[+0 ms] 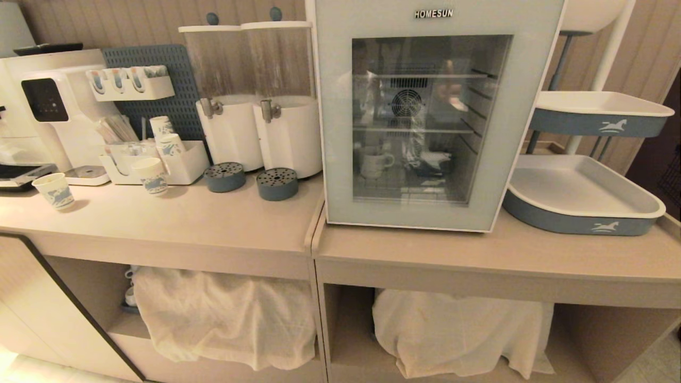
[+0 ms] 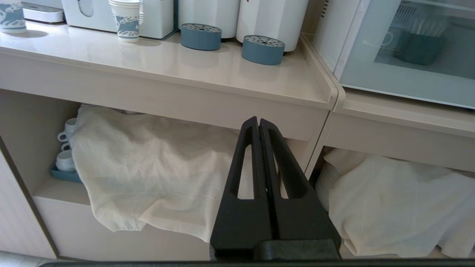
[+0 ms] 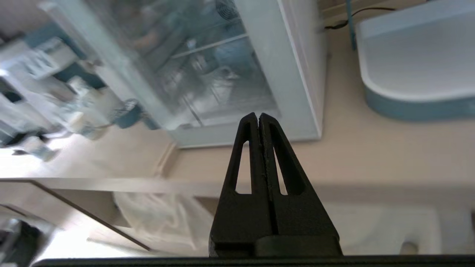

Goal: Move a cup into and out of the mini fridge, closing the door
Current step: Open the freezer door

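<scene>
The white mini fridge [image 1: 511, 64] stands on the counter with its door [image 1: 340, 159] shut, "HOMESUN" at the top. Behind the glass, the white cup [image 1: 374, 162] sits on the lower wire shelf, handle to the right. Neither arm shows in the head view. My right gripper [image 3: 258, 115] is shut and empty, held off the counter's front edge and pointing at the lower part of the fridge door [image 3: 297, 92]. My left gripper [image 2: 258, 120] is shut and empty, parked low in front of the cabinet, left of the fridge [image 2: 371, 74].
Two white drink dispensers [image 1: 255, 96] and blue drip trays [image 1: 276, 183] stand left of the fridge, with paper cups [image 1: 150, 175] and a water machine [image 1: 48, 106] beyond. A two-tier tray stand [image 1: 585, 191] sits to the right. Cloth-covered shelves [image 1: 223, 314] lie below.
</scene>
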Tool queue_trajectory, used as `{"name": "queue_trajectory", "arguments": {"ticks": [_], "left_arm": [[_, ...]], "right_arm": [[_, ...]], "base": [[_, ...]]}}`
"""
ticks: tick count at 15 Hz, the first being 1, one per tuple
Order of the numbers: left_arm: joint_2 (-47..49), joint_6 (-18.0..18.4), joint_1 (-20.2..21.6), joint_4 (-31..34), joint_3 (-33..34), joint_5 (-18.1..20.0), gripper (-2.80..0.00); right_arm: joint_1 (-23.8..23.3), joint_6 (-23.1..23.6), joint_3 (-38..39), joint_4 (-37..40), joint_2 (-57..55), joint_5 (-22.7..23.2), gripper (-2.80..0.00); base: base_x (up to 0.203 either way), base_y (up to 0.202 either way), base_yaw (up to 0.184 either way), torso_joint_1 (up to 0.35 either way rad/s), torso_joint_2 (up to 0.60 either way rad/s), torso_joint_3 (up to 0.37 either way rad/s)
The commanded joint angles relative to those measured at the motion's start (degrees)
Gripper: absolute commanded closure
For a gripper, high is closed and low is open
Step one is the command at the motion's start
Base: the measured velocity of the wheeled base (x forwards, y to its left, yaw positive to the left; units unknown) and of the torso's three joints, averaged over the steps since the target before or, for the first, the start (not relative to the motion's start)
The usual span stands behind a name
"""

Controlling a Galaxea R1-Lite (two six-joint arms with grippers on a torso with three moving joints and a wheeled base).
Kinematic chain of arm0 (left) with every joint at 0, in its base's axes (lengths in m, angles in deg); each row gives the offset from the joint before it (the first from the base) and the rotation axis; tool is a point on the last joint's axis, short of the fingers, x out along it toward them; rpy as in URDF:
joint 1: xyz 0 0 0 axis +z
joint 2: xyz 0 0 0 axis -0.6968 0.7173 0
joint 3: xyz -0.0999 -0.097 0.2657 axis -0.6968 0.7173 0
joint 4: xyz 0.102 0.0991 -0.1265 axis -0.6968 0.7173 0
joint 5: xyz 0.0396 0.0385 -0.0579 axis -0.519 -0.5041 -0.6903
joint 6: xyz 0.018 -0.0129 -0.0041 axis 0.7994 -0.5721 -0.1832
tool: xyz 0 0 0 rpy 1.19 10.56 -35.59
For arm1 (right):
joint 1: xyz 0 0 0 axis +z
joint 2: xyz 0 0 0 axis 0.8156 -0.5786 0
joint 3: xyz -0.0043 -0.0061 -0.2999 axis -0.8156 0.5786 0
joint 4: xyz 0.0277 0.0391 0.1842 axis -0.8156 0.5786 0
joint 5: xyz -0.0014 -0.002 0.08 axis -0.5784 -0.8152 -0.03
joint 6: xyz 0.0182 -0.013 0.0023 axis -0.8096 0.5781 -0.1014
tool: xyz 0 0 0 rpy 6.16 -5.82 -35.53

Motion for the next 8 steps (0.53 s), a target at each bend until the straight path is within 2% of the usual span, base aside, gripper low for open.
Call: {"name": "queue_trajectory", "arguments": {"ticks": [1,6,8], "left_arm": [[-0.26,-0.06,-0.02,-0.02,2.29,-0.01,0.00],[-0.26,-0.06,-0.02,-0.02,2.29,-0.01,0.00],[-0.26,-0.06,-0.02,-0.11,2.29,-0.01,0.00]], "right_arm": [[-0.13,-0.98,4.65,4.75,16.73,-0.75,0.00],[-0.53,-1.61,11.02,17.21,38.31,-2.74,0.00],[-1.10,0.52,15.08,19.10,46.20,-7.71,0.00]], "base": [[0.000,0.000,0.000,0.000,0.00,0.000],[0.000,0.000,0.000,0.000,0.00,0.000],[0.000,0.000,0.000,0.000,0.00,0.000]]}}
